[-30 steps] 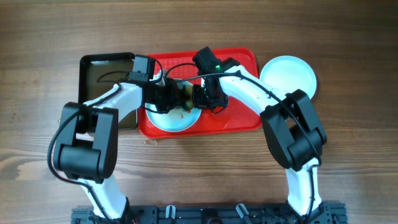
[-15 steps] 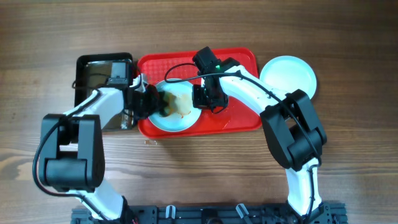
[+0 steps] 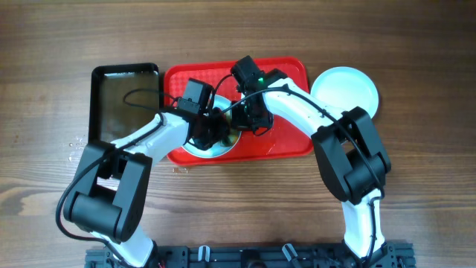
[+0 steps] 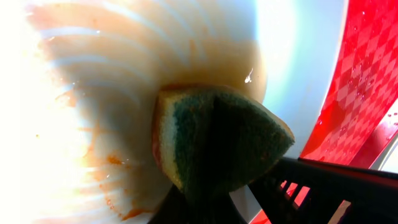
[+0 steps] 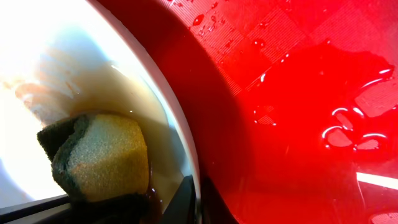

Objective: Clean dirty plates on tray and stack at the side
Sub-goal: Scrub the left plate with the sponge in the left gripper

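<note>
Left tool (image 3: 213,128), clamped on the sponge (image 4: 217,143), sits atop the plate's (image 3: 212,149) right side, while right tool (image 3: 248,119) pinches its nearer rim.

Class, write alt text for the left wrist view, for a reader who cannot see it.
A yellow-and-green sponge, held from below in black jaws, presses on a white plate smeared with orange-brown sauce. The red tray shows at the right edge.

Dirty plate (image 3: 217,151) on the tray (image 3: 290,141) mostly covered from above by left gripper (image 3: 214,130) and right gripper (image 3: 249,119), left fingers lost behind the sponge (image 4: 217,140), plate's left side glared white up close, right grip cut off at the bottom edge.
</note>
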### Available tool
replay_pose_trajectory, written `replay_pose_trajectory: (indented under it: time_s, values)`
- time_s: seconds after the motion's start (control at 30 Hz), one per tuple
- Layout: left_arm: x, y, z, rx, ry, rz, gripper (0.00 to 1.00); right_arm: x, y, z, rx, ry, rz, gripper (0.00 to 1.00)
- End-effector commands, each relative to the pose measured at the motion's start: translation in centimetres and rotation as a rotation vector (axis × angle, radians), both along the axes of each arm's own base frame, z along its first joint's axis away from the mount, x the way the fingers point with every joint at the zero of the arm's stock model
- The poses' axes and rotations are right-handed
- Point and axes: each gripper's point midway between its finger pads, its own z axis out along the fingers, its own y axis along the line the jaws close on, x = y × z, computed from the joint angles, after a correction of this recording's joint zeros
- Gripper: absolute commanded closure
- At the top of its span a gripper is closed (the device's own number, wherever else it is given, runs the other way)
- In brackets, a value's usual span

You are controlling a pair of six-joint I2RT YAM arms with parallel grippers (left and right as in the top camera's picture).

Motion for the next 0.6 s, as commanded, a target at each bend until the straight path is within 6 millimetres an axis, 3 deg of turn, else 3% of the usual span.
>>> replay_pose_trajectory:
  time_s: [0.0,0.2,0.37,0.57]
  values:
    - [-1.5,0.0,-2.3,0.035,0.082,0.045,0.96,-0.9,-1.5,-2.0,-0.08,0.025,0.018,0.96]
    - [-0.4,4.5,-4.4,0.287,0.032,0.132,0.96,-0.9,-1.4,-2.0,-0.08,0.025,0.018,0.96]
    - [0.1,6.7,-4.6,0.327,0.04,0.187,0.96,-0.9,-1.5,-2.0,-0.081,0.026,0.018,0.96]
    - [-2.1,9.8,-5.1,0.404,0.151,0.22,0.96,-0.9,-1.5,-2.1,-0.082,0.027,0.018,0.96]
